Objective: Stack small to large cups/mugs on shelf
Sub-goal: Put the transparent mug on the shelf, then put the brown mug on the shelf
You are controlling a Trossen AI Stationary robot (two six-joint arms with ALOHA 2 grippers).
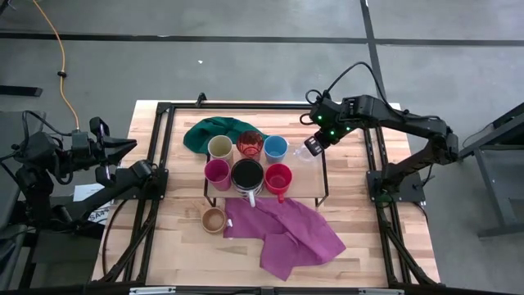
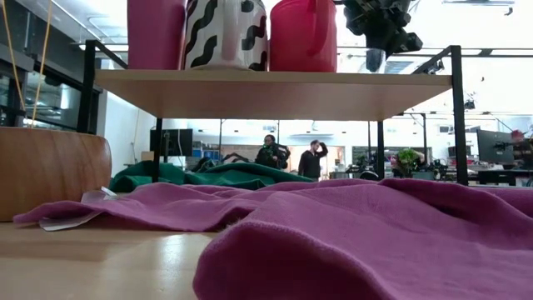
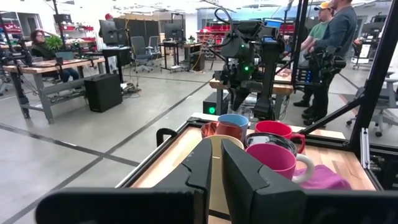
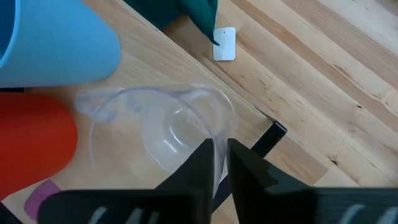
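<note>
Right now our right gripper (image 1: 314, 145) sits over the shelf's (image 1: 304, 190) back-right corner w/ the clear glass cup (image 4: 163, 127) directly under it. In the right wrist view the 2 fingers straddle the glass rim, 1 inside and 1 outside, only a narrow gap between them, so we read it as a pinch on the rim that may be just loosening; can't tell if it's let go. The glass stands upright, mouth toward the wrist cam, base down on the shelf, the blue cup (image 1: 275, 147) just beside it.

Key relation: the glass is on the shelf edge side, right next to the black frame corner, w/ blue cup and red handled mug (image 1: 278, 178) inboard of it. We judge the next move is to let go of the glass and lift away.

Also on the shelf: cream cup (image 1: 220, 147), translucent red cup (image 1: 250, 144), magenta cup (image 1: 217, 173), striped mug (image 1: 247, 176). Tan wooden cup (image 1: 213, 220) is off the shelf on the tabletop, nearer our left gripper (image 1: 131, 176), which waits at the table's left side w/ fingers nearly together, holding nothing.
</note>
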